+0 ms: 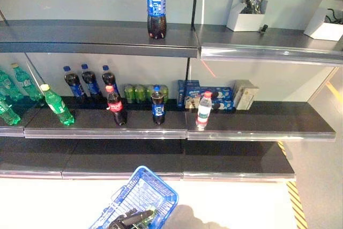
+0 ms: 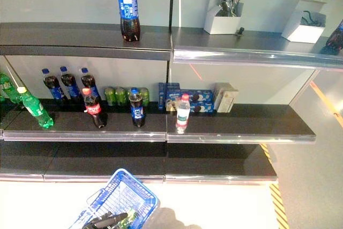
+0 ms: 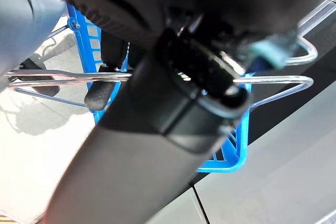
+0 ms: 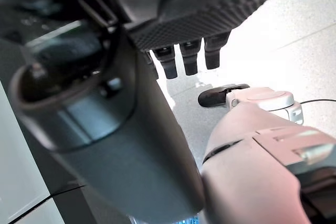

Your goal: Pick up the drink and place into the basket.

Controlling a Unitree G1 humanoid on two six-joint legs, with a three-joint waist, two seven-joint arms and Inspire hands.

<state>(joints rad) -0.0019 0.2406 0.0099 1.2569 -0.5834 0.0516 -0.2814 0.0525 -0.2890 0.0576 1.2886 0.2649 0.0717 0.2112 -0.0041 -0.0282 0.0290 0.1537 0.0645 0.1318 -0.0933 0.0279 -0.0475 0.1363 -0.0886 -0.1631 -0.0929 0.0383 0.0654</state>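
The blue basket point(image 1: 140, 192) hangs in front of the shelf at the bottom, left of centre. My left hand point(image 1: 127, 219) is shut on its thin wire handles point(image 3: 273, 85). Something green point(image 1: 150, 216) lies in the basket beside the hand. Along the front of the middle shelf stand a green bottle point(image 1: 58, 105), a red-label cola bottle point(image 1: 116, 106), a blue-label cola bottle point(image 1: 157, 105) and a red-capped water bottle point(image 1: 203, 110). My right hand point(image 4: 184, 59) is over the pale floor, its fingers straight and empty.
A large cola bottle point(image 1: 155, 4) stands on the top shelf with white boxes point(image 1: 245, 17). Behind the front bottles are cola bottles point(image 1: 90, 81), green cans point(image 1: 140, 93), blue boxes point(image 1: 206, 96) and a beige box point(image 1: 245, 95). Green bottles point(image 1: 16, 87) stand far left. Yellow-black tape point(image 1: 296, 202) marks the floor.
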